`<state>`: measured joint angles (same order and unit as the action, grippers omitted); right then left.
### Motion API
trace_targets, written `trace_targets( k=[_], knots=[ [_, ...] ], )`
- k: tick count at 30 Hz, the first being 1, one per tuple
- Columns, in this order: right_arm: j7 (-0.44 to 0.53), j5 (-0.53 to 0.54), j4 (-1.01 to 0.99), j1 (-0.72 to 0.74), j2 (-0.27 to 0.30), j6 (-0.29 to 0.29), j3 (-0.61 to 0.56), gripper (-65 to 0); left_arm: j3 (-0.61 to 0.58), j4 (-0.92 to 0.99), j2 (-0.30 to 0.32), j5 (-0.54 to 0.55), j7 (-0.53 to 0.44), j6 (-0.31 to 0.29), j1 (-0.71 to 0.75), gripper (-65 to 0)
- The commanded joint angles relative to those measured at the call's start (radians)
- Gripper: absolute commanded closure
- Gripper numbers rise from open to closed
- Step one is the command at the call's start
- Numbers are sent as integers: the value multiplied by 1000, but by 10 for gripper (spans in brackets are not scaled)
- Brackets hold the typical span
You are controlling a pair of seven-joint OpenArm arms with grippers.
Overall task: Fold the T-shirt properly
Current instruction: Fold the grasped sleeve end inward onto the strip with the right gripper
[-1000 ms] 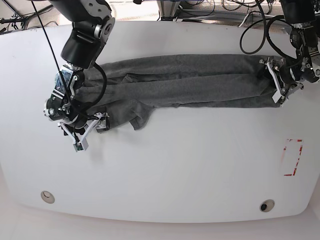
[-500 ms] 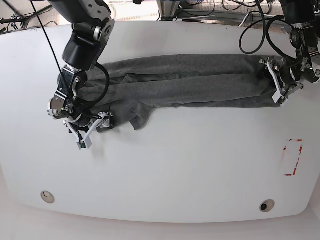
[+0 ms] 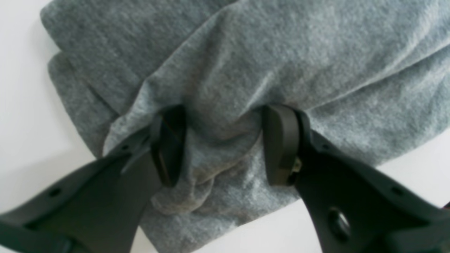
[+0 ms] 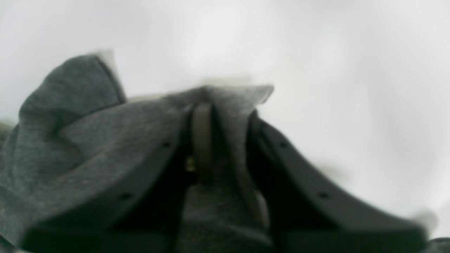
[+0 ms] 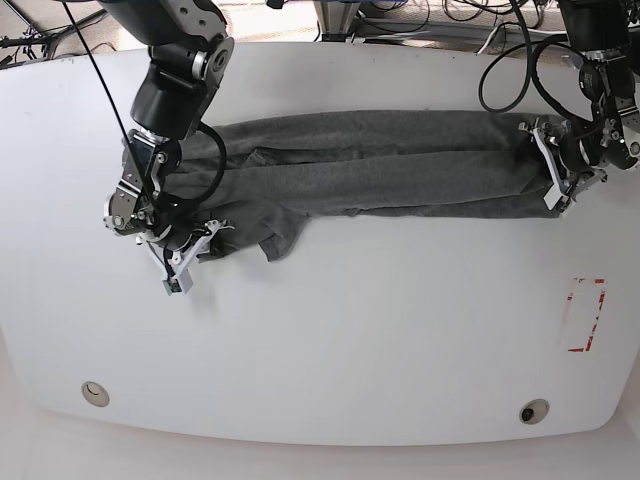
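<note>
Bunching soft heather-grey knit T-shirt (image 5: 370, 155)

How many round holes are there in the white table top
2: one hole near the table's front left corner, the other hole near its front right corner. The T-shirt or arms could hide more.

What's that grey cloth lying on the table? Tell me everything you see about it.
It is a T-shirt, plain dark heather-grey soft knit, with no print showing. It lies on the white table as a long, creased band across the far half, one sleeve poking out toward the near side. Both ends are pinched: the right gripper has shut on a fold of fabric, and the left gripper holds a thick bunch between its wider-set fingers.
</note>
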<state>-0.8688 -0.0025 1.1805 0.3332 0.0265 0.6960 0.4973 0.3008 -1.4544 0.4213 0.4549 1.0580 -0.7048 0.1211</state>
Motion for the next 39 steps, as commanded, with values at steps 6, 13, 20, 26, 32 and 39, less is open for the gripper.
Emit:
trace_targets(
  k=[6,13,20,26,32,39],
  knots=[
    [4,140,137,-26,8,2,1,-13,-7,16,0,-43,57,7,12,-321],
    [-108,310,318,-93,11,2,-1,-14,-7,17,0,-43,57,7,18,-321],
    [-206,548,454,-197,17,2,-1,-14,-10,17,0,-54,57,7,19,-321],
    [-277,775,502,-291,31,2,2,-14,-62,17,-2,-141,57,7,19,-321],
    [-283,933,502,-377,65,2,-7,-14,-88,17,-3,-156,57,7,19,-321],
    [-284,1036,502,-469,97,2,-53,-14,-88,17,-9,-160,57,7,18,-321]
  ],
)
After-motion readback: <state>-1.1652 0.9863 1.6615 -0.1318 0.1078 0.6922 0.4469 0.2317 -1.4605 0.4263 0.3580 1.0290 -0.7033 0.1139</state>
